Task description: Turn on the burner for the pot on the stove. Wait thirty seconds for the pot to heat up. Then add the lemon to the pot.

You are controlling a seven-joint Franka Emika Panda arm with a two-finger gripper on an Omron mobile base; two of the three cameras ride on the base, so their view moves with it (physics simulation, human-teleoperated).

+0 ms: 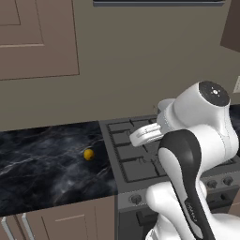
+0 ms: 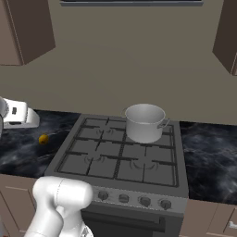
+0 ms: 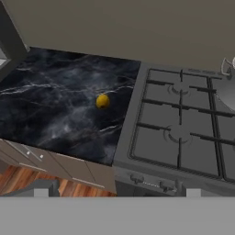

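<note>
Sitting alone on the dark marble table (image 3: pixel 55 114), the lemon (image 3: pixel 103 101) lies just beside the stove (image 2: pixel 121 157), left of its grate and apart from everything else, handy for a later pick. The steel pot (image 2: pixel 145 122) stands upright on a rear burner, toward the right; its inside looks empty, so the fruit is not yet added. High over the table edge hangs the pincer (image 3: pixel 117 193), spread wide and holding nothing, looking down on lemon and front knobs.
</note>
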